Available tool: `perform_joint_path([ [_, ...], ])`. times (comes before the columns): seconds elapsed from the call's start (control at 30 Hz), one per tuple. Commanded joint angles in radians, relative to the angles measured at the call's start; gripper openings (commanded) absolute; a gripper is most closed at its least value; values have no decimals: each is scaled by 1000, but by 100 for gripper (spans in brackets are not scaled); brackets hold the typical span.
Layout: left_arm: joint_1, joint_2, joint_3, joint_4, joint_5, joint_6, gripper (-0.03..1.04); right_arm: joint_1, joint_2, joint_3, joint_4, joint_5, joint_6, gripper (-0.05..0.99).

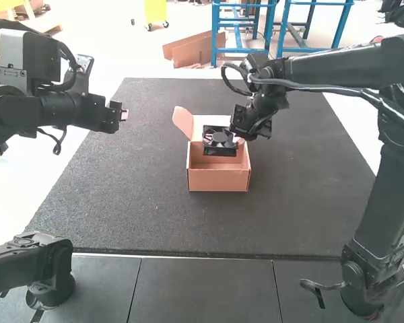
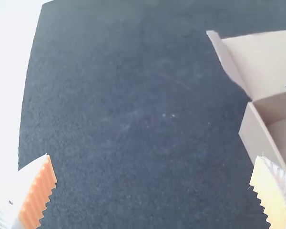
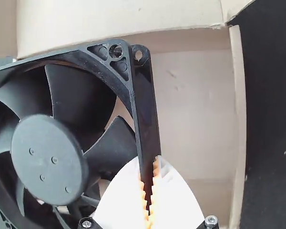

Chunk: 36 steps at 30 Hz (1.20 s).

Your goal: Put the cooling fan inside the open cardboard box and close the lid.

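A black square cooling fan [image 1: 219, 142] hangs over the mouth of the open cardboard box [image 1: 218, 173], tilted, its frame partly below the rim. My right gripper [image 1: 242, 132] is shut on the fan's frame edge [image 3: 145, 143], white ribbed fingers [image 3: 169, 195] pinching it. The box lid [image 1: 182, 122] stands open along the far side. My left gripper [image 1: 121, 114] hovers open over the mat left of the box, its orange-padded fingers [image 2: 37, 191] wide apart with nothing between them; the box wall [image 2: 257, 138] lies off to one side.
The box stands in the middle of a dark mat [image 1: 121, 195]. The mat's left edge meets a pale table surface [image 2: 9, 95]. Both arm bases [image 1: 34, 269] stand at the near edge.
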Motion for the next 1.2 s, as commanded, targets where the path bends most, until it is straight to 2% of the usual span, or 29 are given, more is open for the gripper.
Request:
perform_joint_path([
  [0.0,6,-19,0,5,5,-14,97,18,22,44,19,4,-17,0],
  [0.37,3,-19,3,5,5,-14,97,23,105,38,48,0,-25,0],
  [0.53,3,-19,3,5,5,-14,97,18,115,55,74,-25,-29,23],
  [0.63,2,-10,-2,0,5,-14,97,14,114,96,71,-39,-29,30],
  [0.67,0,-3,-2,0,5,-14,97,14,112,113,68,-51,-29,41],
  [0.73,0,12,-8,3,7,-14,97,14,109,156,45,-80,-29,74],
  [0.8,0,27,-7,13,5,-24,97,12,109,208,5,-102,-37,92],
  [1.0,-1,87,6,49,5,-32,97,-81,52,299,-24,-123,-62,92],
  [1.17,-1,147,36,63,5,-34,97,-156,-4,294,-30,-94,-126,92],
])
